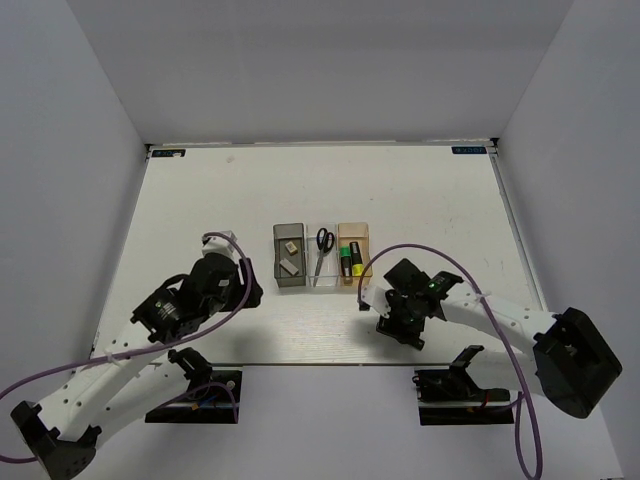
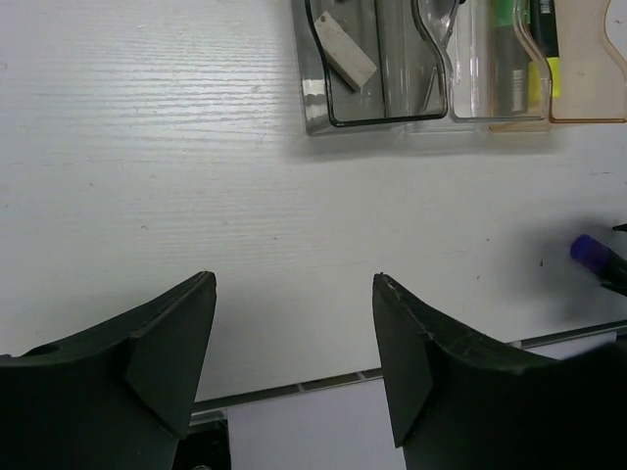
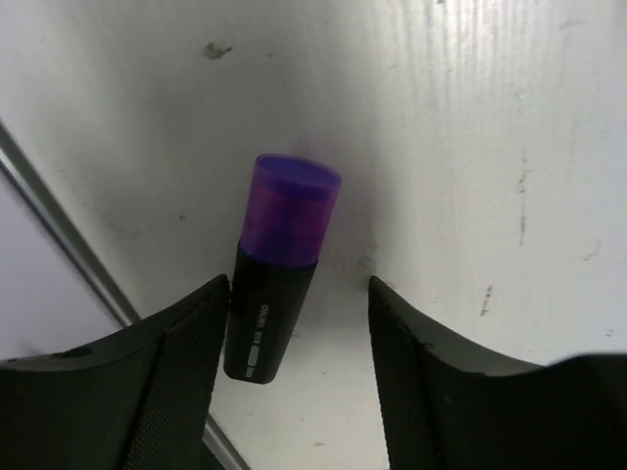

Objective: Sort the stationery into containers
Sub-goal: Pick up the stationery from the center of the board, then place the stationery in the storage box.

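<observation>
The three joined containers sit mid-table: a dark grey bin (image 1: 277,262) with two beige erasers (image 1: 290,245), a clear bin (image 1: 312,281) with black-handled scissors (image 1: 323,245), and an amber bin (image 1: 352,229) with a green marker (image 1: 345,258) and a yellow marker (image 1: 356,258). A purple-capped black marker (image 3: 277,264) lies on the table near the front edge. My right gripper (image 3: 297,286) stands open around it. The marker's barrel rests against one finger, with a gap to the other. My left gripper (image 2: 294,284) is open and holds nothing, high over bare table left of the bins.
The table's front edge with its metal strip (image 2: 294,387) runs just below both grippers. Purple cables (image 1: 440,262) loop over both arms. White walls (image 1: 60,150) close in the left, back and right sides.
</observation>
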You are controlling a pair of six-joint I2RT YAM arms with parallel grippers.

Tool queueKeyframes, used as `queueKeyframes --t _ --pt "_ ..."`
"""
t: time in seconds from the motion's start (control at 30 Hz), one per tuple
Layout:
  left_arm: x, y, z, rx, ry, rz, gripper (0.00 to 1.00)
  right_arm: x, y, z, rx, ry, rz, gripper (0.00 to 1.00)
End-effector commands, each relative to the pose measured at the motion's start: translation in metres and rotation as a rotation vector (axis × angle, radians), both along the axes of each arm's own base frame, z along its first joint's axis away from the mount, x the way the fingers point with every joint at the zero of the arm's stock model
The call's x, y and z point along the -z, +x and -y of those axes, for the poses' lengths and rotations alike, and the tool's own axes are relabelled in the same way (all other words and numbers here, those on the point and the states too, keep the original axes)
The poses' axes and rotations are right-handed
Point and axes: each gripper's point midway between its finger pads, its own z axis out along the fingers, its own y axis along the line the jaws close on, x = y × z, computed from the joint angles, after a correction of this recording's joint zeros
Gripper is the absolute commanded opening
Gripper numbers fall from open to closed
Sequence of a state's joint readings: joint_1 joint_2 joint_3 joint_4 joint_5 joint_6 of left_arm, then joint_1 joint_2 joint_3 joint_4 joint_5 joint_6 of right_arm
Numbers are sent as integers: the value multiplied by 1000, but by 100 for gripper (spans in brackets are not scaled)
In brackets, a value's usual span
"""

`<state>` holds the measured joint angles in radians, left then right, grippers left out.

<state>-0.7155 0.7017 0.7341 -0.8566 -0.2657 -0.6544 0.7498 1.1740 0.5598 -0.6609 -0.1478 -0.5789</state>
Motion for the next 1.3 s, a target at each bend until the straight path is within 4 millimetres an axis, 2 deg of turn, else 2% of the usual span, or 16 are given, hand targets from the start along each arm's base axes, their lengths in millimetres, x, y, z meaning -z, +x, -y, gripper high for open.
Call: queueKeyframes --t 0.0,0.03,0.2,0.3,0.47,0.5,0.57,0.63,0.7,0.87,0.93,0.97,1.0,1.07,1.13,1.27 --pt "1 -1 -10 -31 18 10 75 15 7 9 -5 -78 55 61" --pt "2 -2 -12 -34 21 12 75 16 7 10 -9 -87 62 58" --pt "3 -6 -25 -60 45 33 75 27 5 27 -56 -189 88 19" --pt "2 -8 -32 -78 49 51 75 28 -3 27 -84 -195 47 8" --pt "0 -14 -41 -89 60 56 75 12 -17 8 -146 -93 -28 0" --pt "2 -16 -44 -93 73 52 75 -6 -18 -8 -173 -2 -34 0" --pt "-1 -17 -46 -94 71 58 75 -18 -16 -15 -182 48 -5 0" --pt "0 -18 -50 -103 85 59 75 -47 -11 -37 -190 145 5 0" --pt "-2 -18 -53 -112 93 66 75 -84 3 -58 -152 239 67 0" --pt "7 -20 -62 -150 130 42 75 -121 48 -91 49 321 169 0" --pt "10 -22 -67 -170 151 33 75 -140 72 -108 212 370 204 0" --pt "11 -22 -68 -175 154 32 75 -131 84 -112 267 338 207 0" --pt "12 -23 -71 -182 166 29 75 -154 105 -120 337 368 272 0" --pt "15 -24 -73 -192 165 23 75 -145 127 -120 512 321 282 0" --pt "16 -26 -74 -206 160 16 75 -160 150 -129 641 373 318 0" --pt "18 -31 -78 -223 160 3 75 -153 183 -138 780 371 356 0"
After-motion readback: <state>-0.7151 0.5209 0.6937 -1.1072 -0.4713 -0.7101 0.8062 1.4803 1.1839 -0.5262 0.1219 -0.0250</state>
